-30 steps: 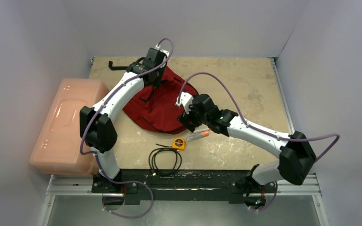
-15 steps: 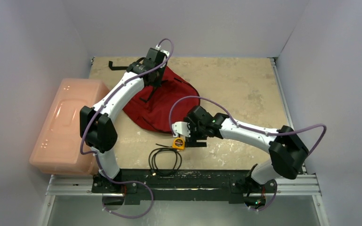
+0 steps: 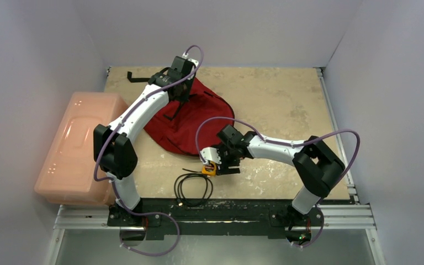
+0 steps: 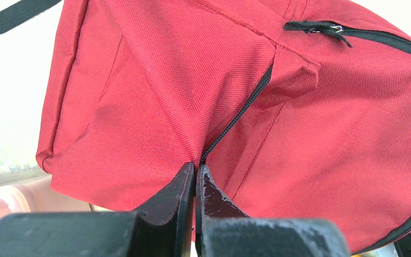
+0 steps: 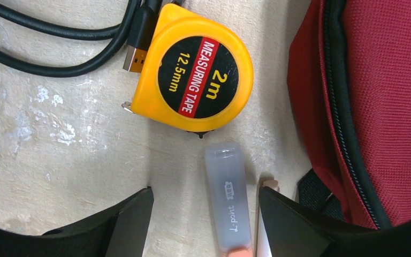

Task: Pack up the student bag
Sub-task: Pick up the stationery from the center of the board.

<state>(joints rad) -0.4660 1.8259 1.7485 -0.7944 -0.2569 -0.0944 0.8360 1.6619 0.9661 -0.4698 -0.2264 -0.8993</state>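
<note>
Right gripper (image 5: 206, 214), spread, straddles the pen (image 5: 227, 198) lengthwise just beside the student bag (image 5: 385, 80) — the left gripper (image 4: 195, 174) pinches its fabric.

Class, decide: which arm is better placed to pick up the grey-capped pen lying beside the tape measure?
Right. The right gripper hangs open with a finger on each side of the pen, just below the tape measure. The left gripper is shut on the student bag at its zip.
</note>
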